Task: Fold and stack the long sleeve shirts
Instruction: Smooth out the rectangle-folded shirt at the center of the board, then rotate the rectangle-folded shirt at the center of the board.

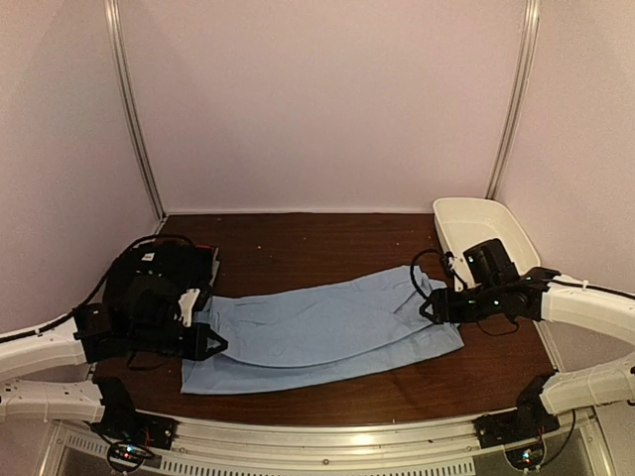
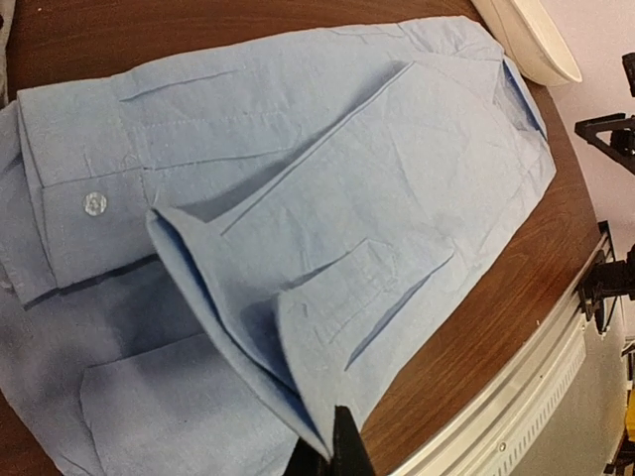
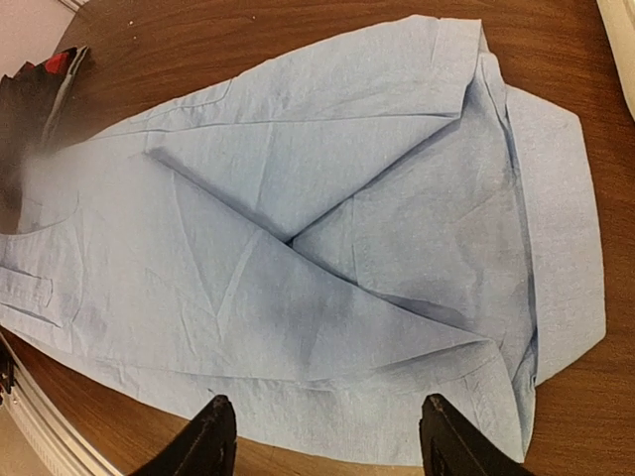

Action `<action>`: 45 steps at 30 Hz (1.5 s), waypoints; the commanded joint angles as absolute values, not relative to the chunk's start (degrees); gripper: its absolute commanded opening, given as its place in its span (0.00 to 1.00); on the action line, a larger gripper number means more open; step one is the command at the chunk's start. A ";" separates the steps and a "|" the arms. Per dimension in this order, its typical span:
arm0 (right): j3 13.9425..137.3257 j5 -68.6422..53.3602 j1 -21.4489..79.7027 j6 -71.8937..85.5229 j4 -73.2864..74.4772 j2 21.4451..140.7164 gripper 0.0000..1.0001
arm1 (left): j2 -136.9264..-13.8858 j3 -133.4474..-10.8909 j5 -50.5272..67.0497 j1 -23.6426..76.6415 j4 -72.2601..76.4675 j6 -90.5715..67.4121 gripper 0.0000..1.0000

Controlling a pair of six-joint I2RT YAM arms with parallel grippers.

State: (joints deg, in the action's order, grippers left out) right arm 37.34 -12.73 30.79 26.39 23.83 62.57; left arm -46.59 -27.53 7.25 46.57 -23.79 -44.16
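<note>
A light blue long sleeve shirt (image 1: 317,332) lies stretched left to right across the brown table, its sleeves folded in over the body. My left gripper (image 1: 210,342) is at the shirt's left end. In the left wrist view it (image 2: 335,436) is shut on a raised fold of the blue cloth (image 2: 327,248). My right gripper (image 1: 434,307) hovers over the collar end; its fingers (image 3: 216,436) stand apart with nothing between them, above the blue shirt (image 3: 327,228). A folded black shirt (image 1: 164,273) sits at the back left, partly hidden by my left arm, and its edge (image 3: 30,109) shows in the right wrist view.
A white oval tub (image 1: 486,228) stands at the back right, close to the right arm, and its rim (image 2: 531,40) shows in the left wrist view. The table's metal front rail (image 1: 327,436) runs along the near edge. White walls enclose the table.
</note>
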 commanded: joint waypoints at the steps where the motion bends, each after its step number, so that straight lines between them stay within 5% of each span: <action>1: 36.38 -13.74 31.26 27.65 22.07 64.89 0.64 | -44.65 -25.63 5.76 47.23 -24.03 -46.92 0.00; 9: 36.06 -14.39 33.14 28.86 18.02 68.35 0.63 | -45.93 -21.91 -0.10 47.99 -24.18 -52.78 0.06; 25: 35.99 -8.53 35.77 32.05 15.26 74.62 0.63 | -44.41 -25.84 -10.16 48.42 -26.84 -54.26 0.88; 36: 46.10 -1.79 34.80 28.26 15.29 93.48 0.63 | -54.74 -31.41 -8.09 48.34 -16.98 -46.66 0.97; 45: 69.08 6.30 30.19 19.05 23.38 112.30 0.64 | -61.20 -30.24 -1.97 48.26 -7.51 -43.69 0.97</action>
